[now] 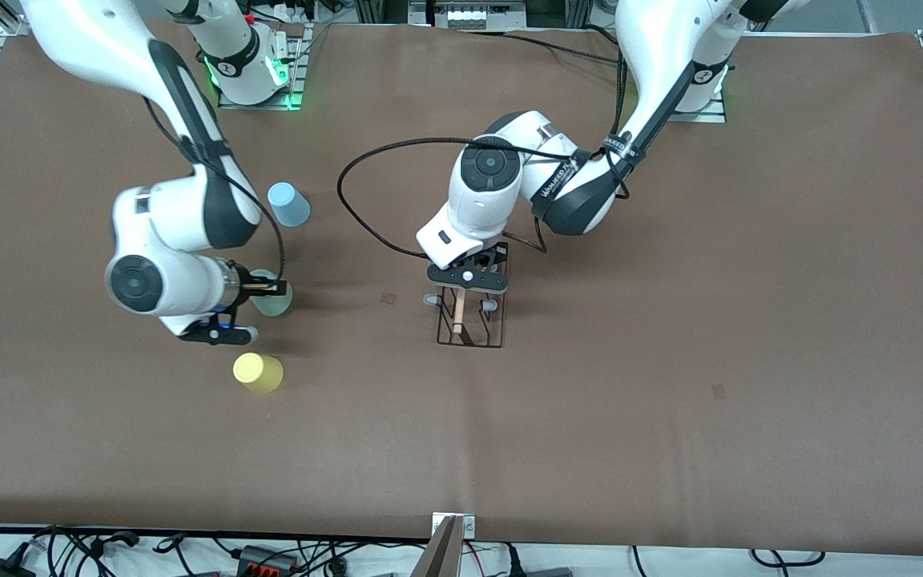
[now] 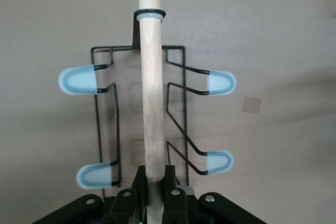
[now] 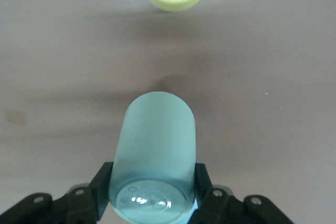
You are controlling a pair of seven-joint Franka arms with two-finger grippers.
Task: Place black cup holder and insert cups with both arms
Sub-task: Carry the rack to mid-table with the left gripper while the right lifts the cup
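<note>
Working across the front view from the right arm's end of the desk [image 1: 670, 417]: the right gripper [image 3: 152, 192] has its fingers [image 3: 102, 184] clamped on the sides of the mint green cup [image 3: 155, 145], which sits low at the desk between the light blue cup [image 1: 288, 204] and the yellow cup [image 1: 258, 373]. The blue one lies farther from the front camera, the yellow one nearer; both stand mouth-down and untouched.

Toward the middle of the desk, the black cup holder [image 2: 176, 103] stands with its wire base on the surface, and the left gripper [image 2: 153, 190] has its fingers [image 2: 169, 179] closed on the wooden rod handle [image 2: 151, 93].

By my reading, the rack is placed or nearly so, though not yet let go, and the first cup is only just gripped. No cup is on a prong [image 2: 79, 81], so all three insertions remain.

Only four prongs show in the left wrist view; the rest are hidden. In the front view the left arm's wrist covers the rack's upper part, and the right arm covers only a band of the mint cup. Whether that cup has left the desk cannot be told.
</note>
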